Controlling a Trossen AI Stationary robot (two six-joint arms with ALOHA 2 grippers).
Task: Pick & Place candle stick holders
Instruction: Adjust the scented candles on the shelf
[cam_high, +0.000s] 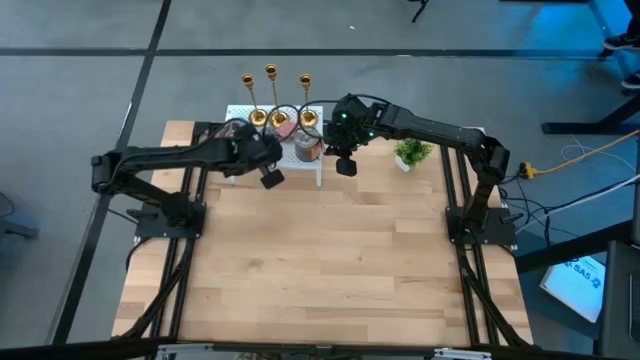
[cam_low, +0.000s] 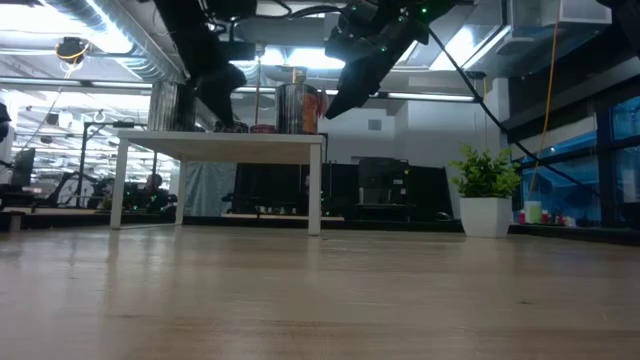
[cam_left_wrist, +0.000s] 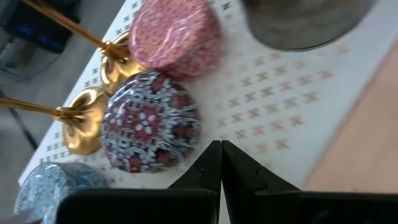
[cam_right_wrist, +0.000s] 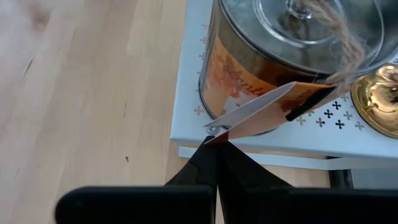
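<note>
Presently, entry as recorded at this moment:

Candle stick holders: three gold candle stick holders (cam_high: 274, 100) stood in a row on the small white shelf (cam_high: 322, 172) at the far edge of the surface (cam_high: 320, 270); none had been lifted.
Left holder: left candle stick holder (cam_high: 254, 104), base just beyond the left claw.
Middle holder: middle candle stick holder (cam_high: 277, 100), base beside the pink tin.
Right holder: right candle stick holder (cam_high: 307, 102), base just left of the right claw and behind the tin.
Left claw: left claw (cam_left_wrist: 220, 163) hung over the near edge of the shelf with fingers pressed together, gripping nothing.
Ahead of left claw: patterned disc (cam_left_wrist: 150, 121) lay closest, pink disc (cam_left_wrist: 176, 36) farther on, teal disc (cam_left_wrist: 46, 183) off to one side; two gold bases (cam_left_wrist: 84, 118) sat just past the discs.
Right claw: right claw (cam_right_wrist: 217, 157) hovered at the shelf's near corner, fingers closed and empty, tips close to the paper tag (cam_right_wrist: 261, 111).
Ahead of right claw: copper-labelled tin (cam_right_wrist: 292, 56) stood directly in front; one gold base (cam_right_wrist: 379, 99) showed beyond and beside it.
Potted plant: potted plant (cam_high: 411, 154) stood to the right of the right claw, apart from it.
Progress: judged at the start; no holder gripped or placed, all three remaining.
Outstanding: opening a claw, closing on a stem, lifting clear of discs and tin.
</note>
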